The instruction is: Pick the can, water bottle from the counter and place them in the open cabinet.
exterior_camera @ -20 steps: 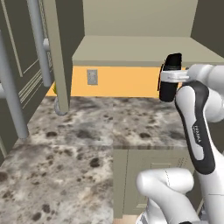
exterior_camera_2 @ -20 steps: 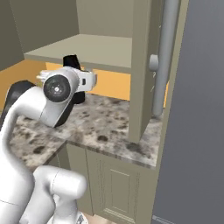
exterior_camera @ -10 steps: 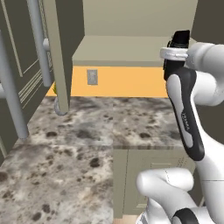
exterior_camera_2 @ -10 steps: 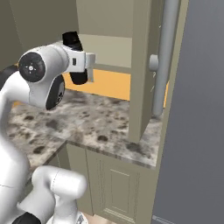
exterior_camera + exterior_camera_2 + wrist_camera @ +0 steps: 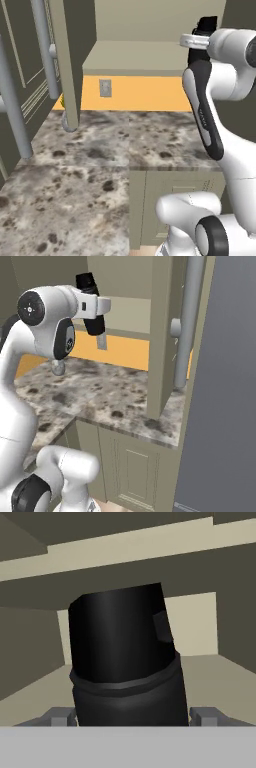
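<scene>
My gripper [image 5: 202,36] is shut on the water bottle [image 5: 206,25], a matte black cylinder held tilted in the air. It hangs in front of the open cabinet [image 5: 140,55], about level with the beige shelf, well above the counter [image 5: 125,145]. From the right side the water bottle [image 5: 90,303] leans in the gripper [image 5: 94,308] before the cabinet [image 5: 127,308] opening. In the hand view the water bottle [image 5: 122,657] stands between the fingertips of the gripper [image 5: 131,714], with the cabinet shelf [image 5: 220,672] behind it. The can is out of view.
The cabinet door [image 5: 67,60] stands open at the left, and the long grey handle [image 5: 187,321] of the other open door, at the right, sits near the fridge [image 5: 225,381]. The counter [image 5: 100,396] is bare by the orange wall with an outlet [image 5: 105,88].
The arm has lifted the water bottle from just below the shelf edge up to shelf height and nearer the cabinet opening. The grip has not changed.
</scene>
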Robot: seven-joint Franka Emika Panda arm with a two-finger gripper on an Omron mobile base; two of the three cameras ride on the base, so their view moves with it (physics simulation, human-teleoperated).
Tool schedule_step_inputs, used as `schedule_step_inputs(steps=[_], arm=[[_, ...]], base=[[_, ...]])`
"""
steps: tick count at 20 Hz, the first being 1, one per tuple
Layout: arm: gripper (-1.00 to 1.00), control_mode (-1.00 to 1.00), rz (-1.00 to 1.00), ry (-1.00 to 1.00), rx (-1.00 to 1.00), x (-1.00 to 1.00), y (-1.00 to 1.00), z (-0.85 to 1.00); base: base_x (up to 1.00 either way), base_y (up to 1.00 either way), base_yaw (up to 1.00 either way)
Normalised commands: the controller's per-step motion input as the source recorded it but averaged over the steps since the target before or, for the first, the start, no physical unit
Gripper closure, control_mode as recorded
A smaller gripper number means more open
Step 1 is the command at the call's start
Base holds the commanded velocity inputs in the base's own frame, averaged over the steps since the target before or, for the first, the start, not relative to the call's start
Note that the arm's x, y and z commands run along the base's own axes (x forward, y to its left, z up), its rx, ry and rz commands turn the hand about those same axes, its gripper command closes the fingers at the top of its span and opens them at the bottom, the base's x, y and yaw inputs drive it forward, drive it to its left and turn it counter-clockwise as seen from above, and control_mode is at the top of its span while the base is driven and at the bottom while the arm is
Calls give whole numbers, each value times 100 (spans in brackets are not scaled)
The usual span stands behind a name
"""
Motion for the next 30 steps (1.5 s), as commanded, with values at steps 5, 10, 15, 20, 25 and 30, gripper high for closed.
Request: schedule_step_inputs(steps=[5, 10, 15, 20, 25, 30], arm=[[100, -100, -1, -5, 0, 38, 0, 9], [100, -100, 0, -8, 1, 37, -10, 0], [100, -100, 0, -5, 2, 41, -13, 0], [100, -100, 0, 0, 2, 46, -7, 0], [100, -100, 2, 4, 2, 48, -7, 0], [100, -100, 2, 2, 3, 45, -1, 0]], base=[[0, 0, 0], [0, 0, 0], [0, 0, 0], [0, 0, 0], [0, 0, 0], [0, 0, 0]])
